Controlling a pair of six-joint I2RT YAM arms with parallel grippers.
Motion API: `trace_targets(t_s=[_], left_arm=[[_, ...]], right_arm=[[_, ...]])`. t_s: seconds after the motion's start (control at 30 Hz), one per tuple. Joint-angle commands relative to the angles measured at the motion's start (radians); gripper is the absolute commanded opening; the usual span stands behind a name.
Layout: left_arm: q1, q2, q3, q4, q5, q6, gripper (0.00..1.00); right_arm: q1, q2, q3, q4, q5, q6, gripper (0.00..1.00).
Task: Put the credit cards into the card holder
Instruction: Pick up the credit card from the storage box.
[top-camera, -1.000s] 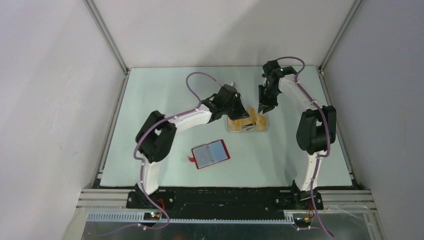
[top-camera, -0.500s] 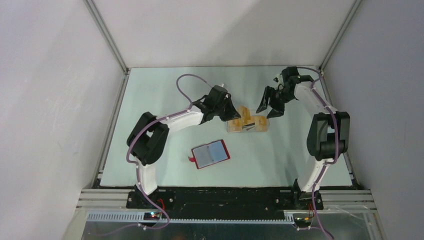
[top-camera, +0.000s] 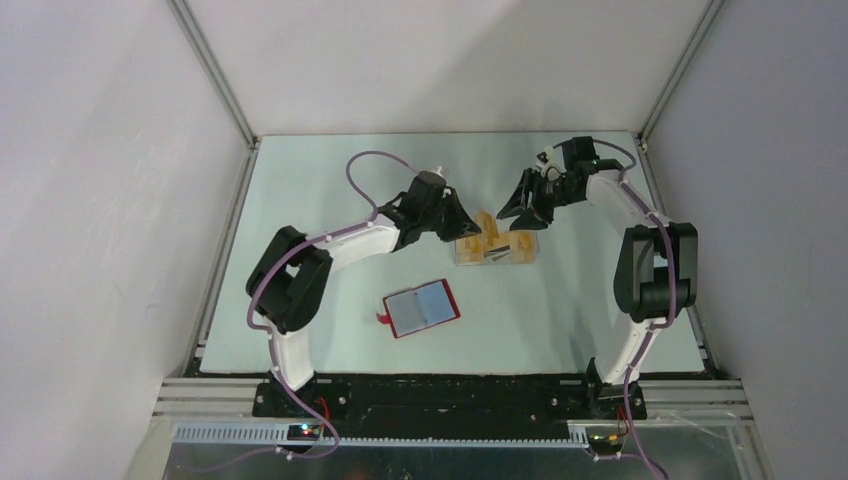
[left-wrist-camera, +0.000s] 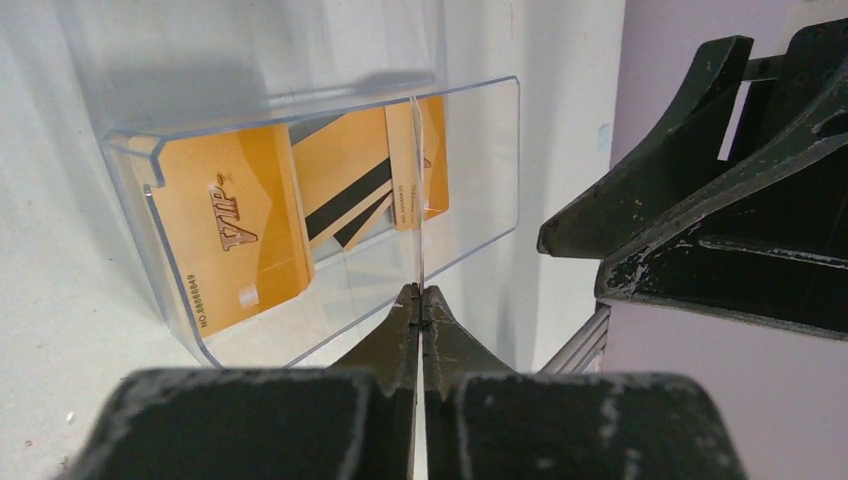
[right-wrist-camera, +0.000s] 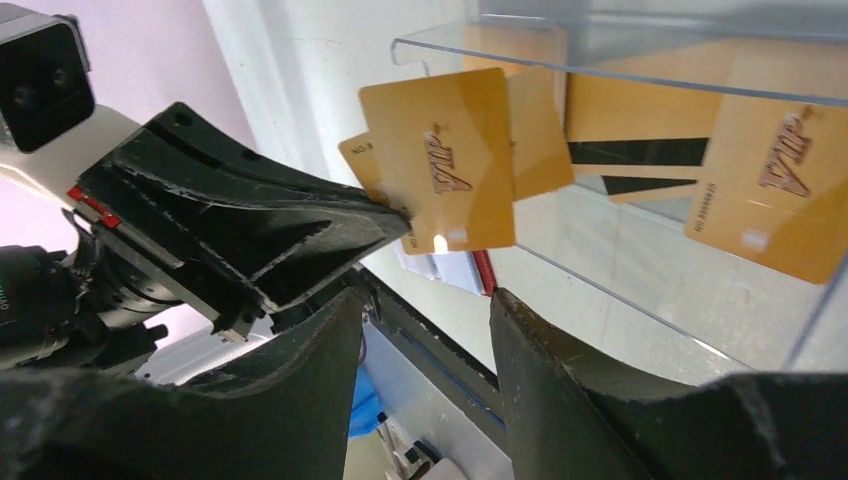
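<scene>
Left tool (left-wrist-camera: 420, 292) pressed together on two overlapping cards at the clear box (top-camera: 497, 250).

Right tool (right-wrist-camera: 420, 305) stands spread and empty at the box's far right. The remaining cards (left-wrist-camera: 230, 235) lie inside the box. The red card holder (top-camera: 422, 308) lies open on the worktop (top-camera: 330, 200), nearer and to the left, well apart. Recommended: keep the pinch firm, clear the box wall fully, then carry the cards over and slide them edge-first into a pocket.
</scene>
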Motion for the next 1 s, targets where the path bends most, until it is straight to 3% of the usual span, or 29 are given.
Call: trace_targets(t_s=[0.0,0.63,0.97], left_arm=[[0.004,-0.069,-0.021,0.083,0.036,-0.033,0.00],[0.006,-0.116,-0.129,0.202,0.064,-0.125,0.00],[0.017,-0.154,-0.164,0.230,0.077,-0.143,0.00]], right_arm=[[0.023,-0.002,-0.013,0.061,-0.073,0.050,0.53],[-0.018,-0.015,-0.251,0.244,-0.151,0.152,0.46],[-0.075,-0.036,-0.368,0.438,-0.233,0.253,0.57]])
